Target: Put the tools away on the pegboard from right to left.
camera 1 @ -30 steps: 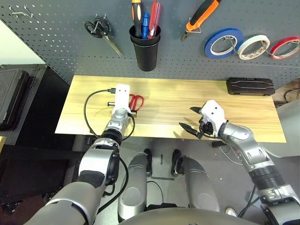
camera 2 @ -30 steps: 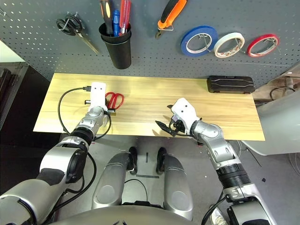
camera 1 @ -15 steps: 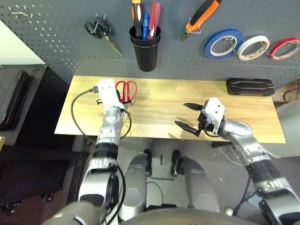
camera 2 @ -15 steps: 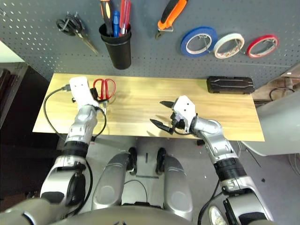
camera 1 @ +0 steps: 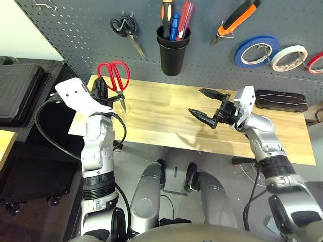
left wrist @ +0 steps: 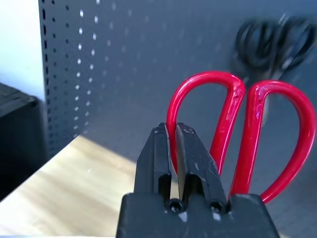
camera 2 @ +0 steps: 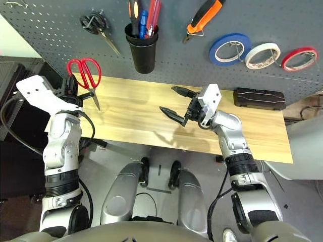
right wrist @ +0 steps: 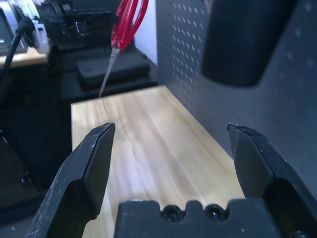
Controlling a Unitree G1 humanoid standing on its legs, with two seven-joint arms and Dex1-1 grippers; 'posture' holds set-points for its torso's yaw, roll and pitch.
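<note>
Left fingers (left wrist: pixel 195 158) clamp one loop of red-handled scissors (left wrist: pixel 251 134)

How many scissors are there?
2: the red scissors in the robot's left hand, and the black scissors hanging on the pegboard.

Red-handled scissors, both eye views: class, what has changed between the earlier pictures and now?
The red-handled scissors, already in the left fingers, rose off the tabletop and moved left. The right fingers also lifted, staying open. The pliers stayed hanging.
</note>
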